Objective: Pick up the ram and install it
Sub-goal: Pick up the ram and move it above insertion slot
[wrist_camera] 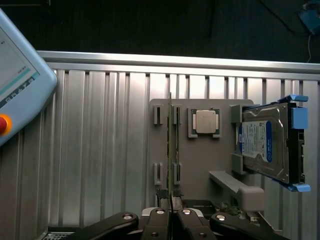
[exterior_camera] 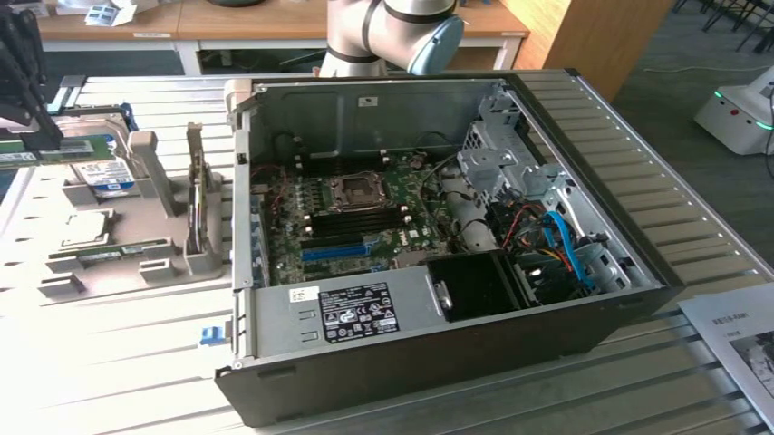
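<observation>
**Exterior view.** The black-and-silver computer tower (exterior_camera: 362, 385) lay on its side with its panel off. It contained a green motherboard (exterior_camera: 362, 222) with a blue slot strip (exterior_camera: 333, 251), a silver labelled power-supply box (exterior_camera: 351, 313), a black fan shroud (exterior_camera: 478, 285) and blue cables (exterior_camera: 568, 240). Towards the exterior view's left, on the ribbed aluminium table (exterior_camera: 121, 381), stood a grey moulded parts tray (exterior_camera: 151, 281). It held a silver hard drive with a blue label (exterior_camera: 109, 177) and a square silver processor (exterior_camera: 82, 227), and a thin green strip (exterior_camera: 121, 252) lay in a low slot near them. My black pincer (exterior_camera: 36, 138) hung over the tray at that far edge. The ram (exterior_camera: 67, 150), a long flat green board with a white label, ran level directly beneath the pincer, well apart from the tower.

**Wrist view.** In the tray (wrist_camera: 200, 165), the processor (wrist_camera: 205, 121) sat in its square recess and the hard drive (wrist_camera: 264, 142), with blue end brackets, rested in the neighbouring cradle. My pincer (wrist_camera: 171, 214) was pressed together on the ram (wrist_camera: 170, 150), pinching it between the two fingertips. The ram was seen edge-on, reaching away from the fingertips in line with the gap between two rows of grey clips. I could not tell whether it touched the tray. A white handheld console with a red button (wrist_camera: 15, 95) lay at the table's edge (wrist_camera: 100, 150).
</observation>
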`<move>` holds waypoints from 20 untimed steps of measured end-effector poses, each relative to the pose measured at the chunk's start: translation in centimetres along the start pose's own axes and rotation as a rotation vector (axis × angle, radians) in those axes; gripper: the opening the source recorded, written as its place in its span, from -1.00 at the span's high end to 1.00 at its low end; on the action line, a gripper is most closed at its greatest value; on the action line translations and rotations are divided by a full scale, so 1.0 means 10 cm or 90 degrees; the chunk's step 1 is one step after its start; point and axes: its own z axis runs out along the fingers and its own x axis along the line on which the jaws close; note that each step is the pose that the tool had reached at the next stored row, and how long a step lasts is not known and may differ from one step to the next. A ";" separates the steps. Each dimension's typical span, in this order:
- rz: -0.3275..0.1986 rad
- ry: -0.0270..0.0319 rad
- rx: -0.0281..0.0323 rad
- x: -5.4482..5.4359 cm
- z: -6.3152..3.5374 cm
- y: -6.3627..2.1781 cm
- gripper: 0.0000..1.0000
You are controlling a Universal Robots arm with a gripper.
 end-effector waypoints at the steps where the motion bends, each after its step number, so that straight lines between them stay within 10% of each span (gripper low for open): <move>1: 0.000 0.0000 0.0000 0.00 0.000 -0.009 0.76; 20: 0.000 0.0000 0.0000 0.00 -0.010 -0.229 0.76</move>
